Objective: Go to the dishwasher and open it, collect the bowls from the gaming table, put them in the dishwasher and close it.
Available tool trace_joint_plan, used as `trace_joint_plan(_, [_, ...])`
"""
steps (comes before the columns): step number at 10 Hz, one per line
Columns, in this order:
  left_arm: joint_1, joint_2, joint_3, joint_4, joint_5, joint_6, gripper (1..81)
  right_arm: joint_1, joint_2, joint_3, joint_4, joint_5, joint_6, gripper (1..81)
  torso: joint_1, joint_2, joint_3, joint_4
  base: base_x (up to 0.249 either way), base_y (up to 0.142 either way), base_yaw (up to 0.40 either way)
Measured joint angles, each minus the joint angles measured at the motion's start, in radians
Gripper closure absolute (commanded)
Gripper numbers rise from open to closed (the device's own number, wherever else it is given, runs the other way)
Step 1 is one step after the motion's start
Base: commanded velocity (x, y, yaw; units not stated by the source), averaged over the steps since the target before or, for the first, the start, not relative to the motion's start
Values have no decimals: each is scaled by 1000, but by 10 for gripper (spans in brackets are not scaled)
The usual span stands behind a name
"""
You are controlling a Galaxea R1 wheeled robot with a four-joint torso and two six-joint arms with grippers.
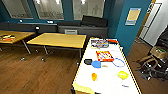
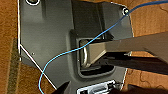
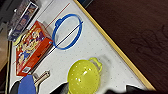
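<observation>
The gaming table (image 1: 82, 75) is a long white top with a yellow edge, just ahead of me. On it sit a black paddle (image 1: 88, 61), a blue paddle (image 1: 96, 64) and a lime-yellow bowl (image 1: 122, 74). The lime-yellow bowl (image 3: 83, 77) looks large in the right wrist view, directly in front of my open right gripper (image 3: 98, 90), which holds nothing. Beside it lies the blue paddle (image 3: 26, 85). My left gripper (image 2: 98, 90) hangs open over my own base and the wood floor. The dishwasher is out of view.
A small orange cup (image 1: 94, 76), a blue ring (image 1: 118, 62), a red game box (image 1: 104, 55) and another box (image 1: 99, 43) share the tabletop. Yellow-orange wooden tables (image 1: 58, 40) stand to the left. A teal pillar (image 1: 130, 27) and floor clutter (image 1: 152, 60) lie to the right.
</observation>
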Motion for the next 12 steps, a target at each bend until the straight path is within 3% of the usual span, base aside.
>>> trace_joint_plan(7, [-18, 9, -1, -1, -1, 0, 10, -4, 39, -1, 5, 8, -5, 10, 1, 1, -124, 0, 0, 0, 0])
trace_joint_plan(12, [-29, 9, -1, -1, -3, 0, 10, 6, 51, -7, 6, 11, -5, 10, 1, 2, -135, 0, 0, 0, 0])
